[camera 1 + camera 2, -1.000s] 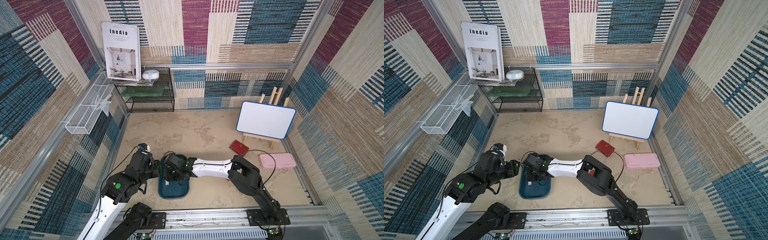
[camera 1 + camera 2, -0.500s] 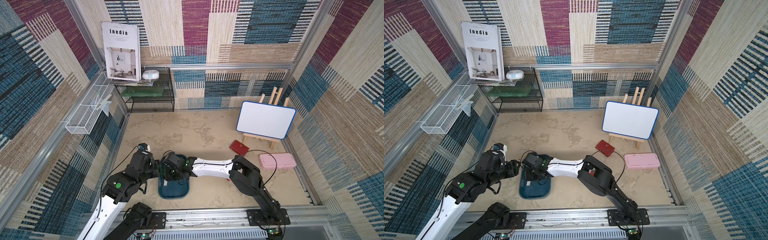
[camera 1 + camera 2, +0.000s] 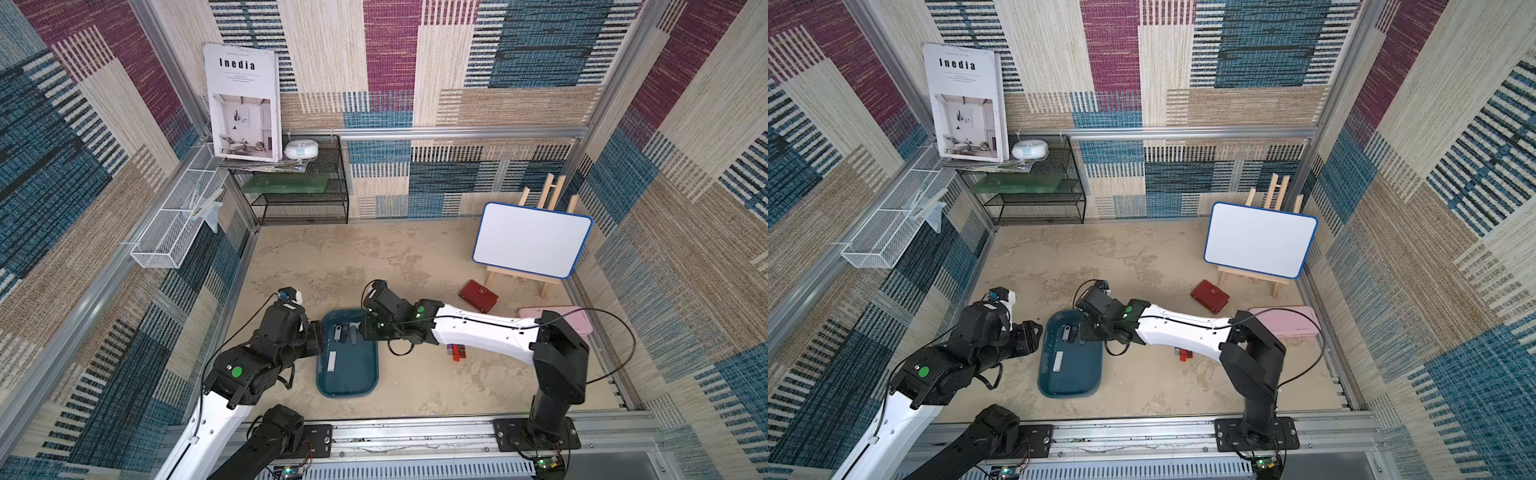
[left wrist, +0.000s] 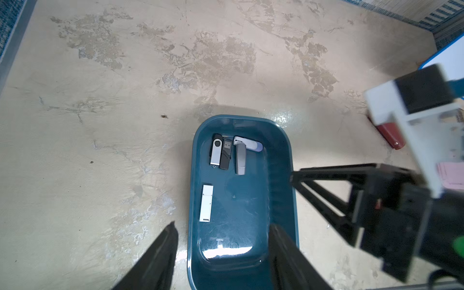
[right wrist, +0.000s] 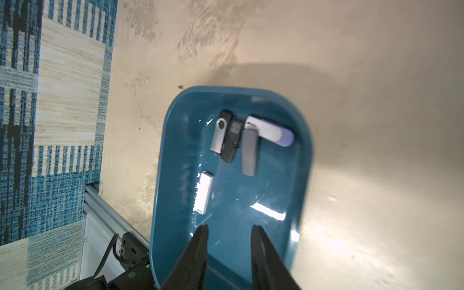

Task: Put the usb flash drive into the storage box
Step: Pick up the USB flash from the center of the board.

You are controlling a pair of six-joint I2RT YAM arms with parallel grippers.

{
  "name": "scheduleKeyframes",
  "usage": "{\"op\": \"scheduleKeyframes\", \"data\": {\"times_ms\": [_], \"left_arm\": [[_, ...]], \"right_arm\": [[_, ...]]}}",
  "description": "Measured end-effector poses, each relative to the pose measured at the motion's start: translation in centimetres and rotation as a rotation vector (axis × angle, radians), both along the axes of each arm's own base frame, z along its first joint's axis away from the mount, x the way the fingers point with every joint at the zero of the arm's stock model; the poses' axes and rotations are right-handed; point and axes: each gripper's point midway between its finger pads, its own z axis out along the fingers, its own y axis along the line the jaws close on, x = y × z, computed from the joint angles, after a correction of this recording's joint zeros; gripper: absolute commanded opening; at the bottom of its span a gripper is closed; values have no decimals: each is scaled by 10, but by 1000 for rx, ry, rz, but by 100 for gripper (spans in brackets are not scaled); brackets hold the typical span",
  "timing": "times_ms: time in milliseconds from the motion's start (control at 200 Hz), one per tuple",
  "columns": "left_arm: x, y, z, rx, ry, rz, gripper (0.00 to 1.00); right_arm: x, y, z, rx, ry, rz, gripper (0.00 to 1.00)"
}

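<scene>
I'm seeing the storage box (image 4: 281, 150) sitting on the worktop (image 3: 415, 257) between the 2 arms, and 5 usb flash drives (image 4: 240, 159) are lying flat inside it. 4 of them are clustering at the box's far end: a silver swivel drive (image 4: 216, 152) and a black drive (image 4: 226, 154) are lying side by side and touching, a grey drive (image 4: 240, 159) is lying just beside them, and a white-and-lavender drive (image 4: 248, 143) is lying slantwise with one end resting on the grey one's tip. A white drive (image 4: 206, 203) is lying apart, near the middle of the box along its left wall. The left fingers (image 4: 160, 253) are standing wide and holding nothing, reaching in at the box's left rim with one over the worktop and one over the box; I cannot tell whether they are touching it. The right fingers (image 5: 195, 251) are standing narrow, with an empty gap between them, hanging by the box's right side. In both top views some small red pieces (image 3: 456, 352) are lying on the worktop, partly hidden under the right arm, too small for me to identify.
</scene>
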Motion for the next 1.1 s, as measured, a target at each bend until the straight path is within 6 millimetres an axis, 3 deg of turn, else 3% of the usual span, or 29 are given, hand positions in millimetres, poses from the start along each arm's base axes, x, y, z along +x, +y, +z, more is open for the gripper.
{"op": "scheduleKeyframes", "data": {"times_ms": [135,265,406,531,691,881,1097], "left_arm": [[-1,-9,-4,-25,22,-36,62],[1,-19,-7,-42,42,-83,61],[2,-37,-13,-68,79,-162,56],[-3,-58,-17,-77,117,-256,55],[-17,-106,-30,-69,177,-406,55],[-27,-182,-54,46,249,-528,53],[-11,-263,-98,147,310,-560,46]], "right_arm": [[26,-80,9,-37,-85,-101,35],[37,-155,13,-91,-191,-194,38],[44,-215,15,-147,-304,-279,41],[49,-262,2,-229,-369,-363,46],[52,-311,-20,-330,-396,-490,46],[47,-346,-46,-389,-394,-606,46],[43,-359,-41,-348,-437,-681,48]]}}
